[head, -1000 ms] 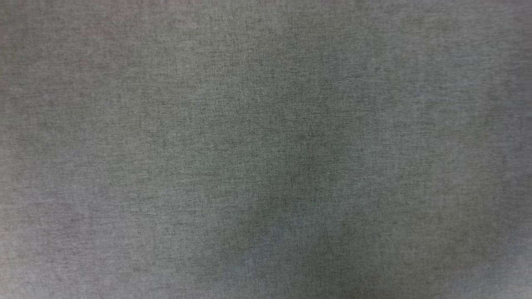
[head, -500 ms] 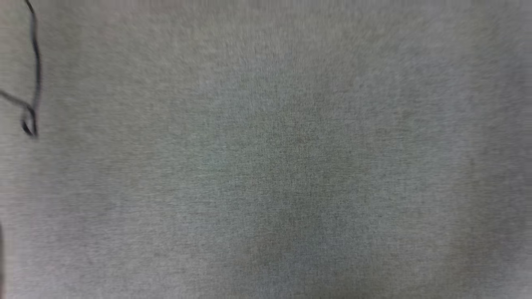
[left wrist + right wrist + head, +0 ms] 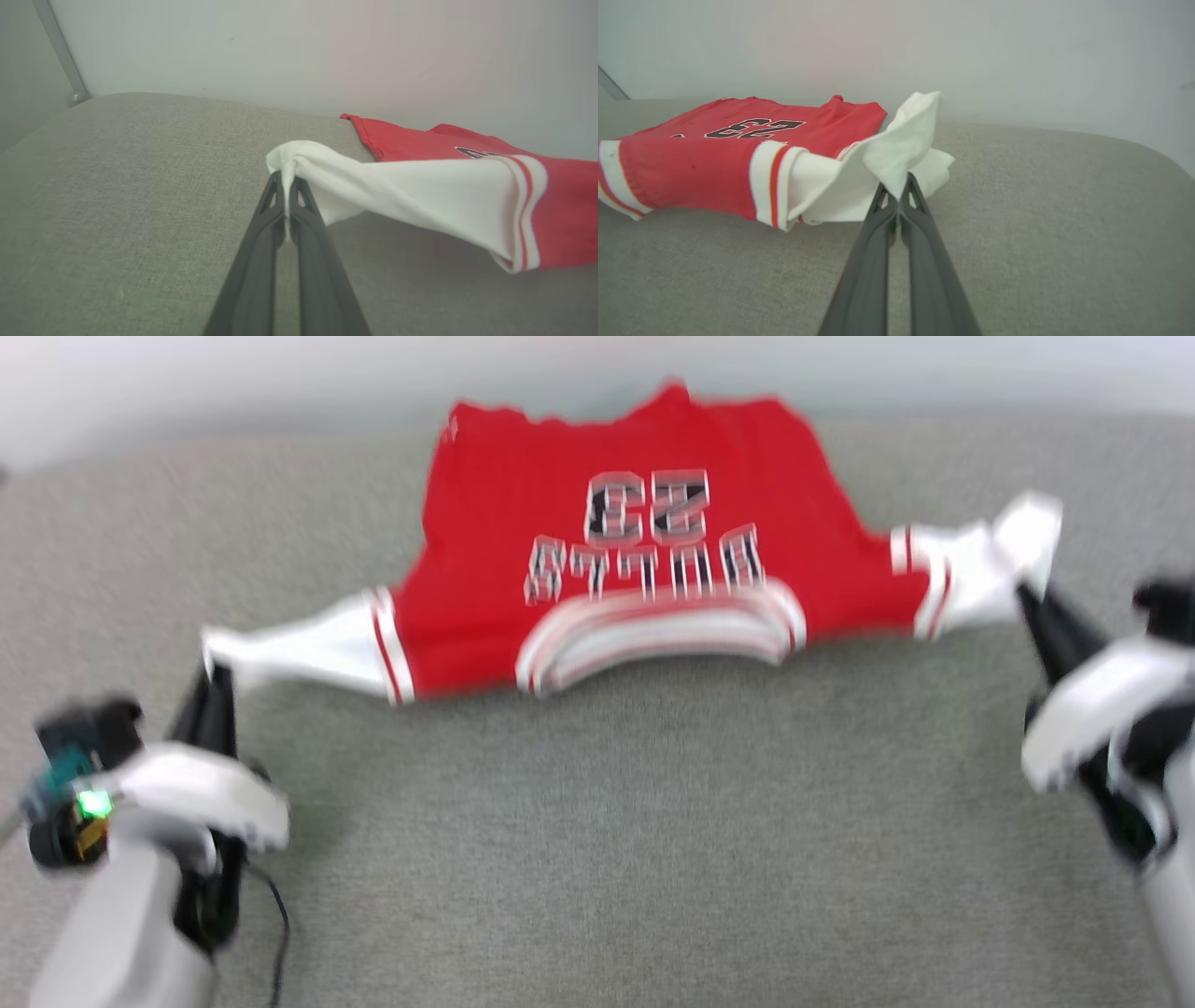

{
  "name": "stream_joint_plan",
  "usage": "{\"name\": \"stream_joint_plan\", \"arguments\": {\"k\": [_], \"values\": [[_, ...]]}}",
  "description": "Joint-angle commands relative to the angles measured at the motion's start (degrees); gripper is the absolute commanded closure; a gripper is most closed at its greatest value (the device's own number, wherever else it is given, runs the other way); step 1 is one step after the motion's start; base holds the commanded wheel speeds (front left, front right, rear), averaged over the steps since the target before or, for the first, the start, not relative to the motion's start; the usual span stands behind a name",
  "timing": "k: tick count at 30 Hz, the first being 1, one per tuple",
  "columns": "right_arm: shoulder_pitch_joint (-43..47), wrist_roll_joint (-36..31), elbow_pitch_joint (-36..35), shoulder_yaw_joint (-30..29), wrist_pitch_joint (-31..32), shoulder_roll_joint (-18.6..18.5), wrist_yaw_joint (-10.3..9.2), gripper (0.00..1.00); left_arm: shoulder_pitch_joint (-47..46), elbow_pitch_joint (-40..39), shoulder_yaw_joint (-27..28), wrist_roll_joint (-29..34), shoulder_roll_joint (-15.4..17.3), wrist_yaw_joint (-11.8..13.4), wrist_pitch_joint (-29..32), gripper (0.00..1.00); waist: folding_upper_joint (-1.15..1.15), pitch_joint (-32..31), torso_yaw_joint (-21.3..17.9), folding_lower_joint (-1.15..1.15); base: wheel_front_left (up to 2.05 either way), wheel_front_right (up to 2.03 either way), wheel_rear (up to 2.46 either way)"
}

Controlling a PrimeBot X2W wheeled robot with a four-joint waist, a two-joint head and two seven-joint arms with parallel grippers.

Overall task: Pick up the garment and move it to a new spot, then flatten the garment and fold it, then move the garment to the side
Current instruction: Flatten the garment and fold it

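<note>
Head view (blurred): the garment (image 3: 635, 569), a red jersey with white sleeves, is seen spread across the grey cloth-covered worktop (image 3: 653, 821), its lettering upside down, so that the collar is turned toward the robot and the hem toward the pale wall (image 3: 280, 383) behind the garment. The left claw (image 3: 215, 667) is placed at the tip of the garment's left-hand sleeve and the right claw (image 3: 1027, 593) at the tip of the opposite sleeve; the shirt is thus held by its two outermost points, presumably so that it can be drawn taut and laid down without creases. Left wrist view: the left claw (image 3: 286, 179) is shown clamped on a pinch of white sleeve cloth, the sleeve (image 3: 420, 200) being raised clear of the worktop (image 3: 117, 196) while the red body behind it rests on the surface. Right wrist view: the right claw (image 3: 899, 189) is likewise closed on a gathered fold of the other sleeve (image 3: 887, 154), from which the cloth sags toward the red body (image 3: 691, 172). The flattening step is judged to be in hand; folding is not yet begun.
</note>
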Motion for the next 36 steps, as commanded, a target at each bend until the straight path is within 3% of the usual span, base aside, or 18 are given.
{"name": "stream_joint_plan", "arguments": {"k": [1, 4, 11, 17, 20, 21, 22, 31, 36], "values": [[5.5, -0.5, -2.3, -2.3, 0.7, -0.2, -0.27, 1.0, 4.3, -2.1, 0.5, 0.1, 0.9, 1.9, 0.5, 1.0, 0.0, -6.1, 0.4, 0.02, 0.0, 0.0, 0.0], [11.9, -1.7, -6.0, -5.3, 1.1, 0.3, -0.27, 1.0, 10.0, -5.7, 0.3, 0.3, 1.1, 3.9, 1.5, 1.0, 0.0, -7.8, 0.6, 0.02, 0.0, 0.0, 0.0], [33.0, -5.6, -19.0, -13.3, 7.5, 7.2, -0.27, 1.0, 28.3, -19.8, 0.2, 0.1, 2.6, 10.9, 7.0, 1.0, 0.0, -12.8, 0.1, 0.02, 0.0, 0.0, 0.0], [45.1, -8.0, -25.4, -16.1, 12.7, 12.9, -0.21, 1.0, 38.9, -27.6, -1.2, -0.6, 2.3, 14.4, 11.0, 1.0, 0.0, -15.0, -0.2, 0.02, 0.0, 0.0, 0.0], [48.7, -8.3, -26.0, -16.6, 14.5, 14.5, -0.21, 0.6, 42.0, -29.7, -1.8, -0.9, 1.7, 15.3, 11.5, 1.0, 0.0, -15.5, -0.2, 0.02, 0.0, 0.0, 0.0], [49.4, -8.4, -25.9, -16.3, 15.3, 14.7, -0.2, 0.06, 42.6, -30.1, -2.1, -0.8, 1.5, 15.4, 11.6, 1.0, 0.0, -15.7, -0.2, 0.02, 0.0, 0.0, 0.0], [49.9, -8.1, -26.0, -16.1, 15.9, 15.0, -0.2, 0.0, 43.0, -30.6, -2.3, -0.8, 1.3, 15.5, 11.5, 1.0, 0.0, -15.8, -0.1, 0.02, 0.0, 0.0, 0.0], [44.5, -7.8, -31.0, -21.5, 16.4, 14.9, -0.16, 0.0, 41.8, -33.6, -3.7, 0.3, 1.0, 15.4, 10.9, 1.0, 0.0, -15.3, 1.2, 0.02, 0.0, 0.0, 0.0], [33.0, -6.9, -26.6, -25.3, 18.6, 14.0, -0.15, 0.0, 39.4, -36.1, -4.4, 1.2, 0.9, 15.2, 10.8, 1.0, 0.0, -12.2, 3.1, 0.02, 0.0, 0.0, 0.0]]}}
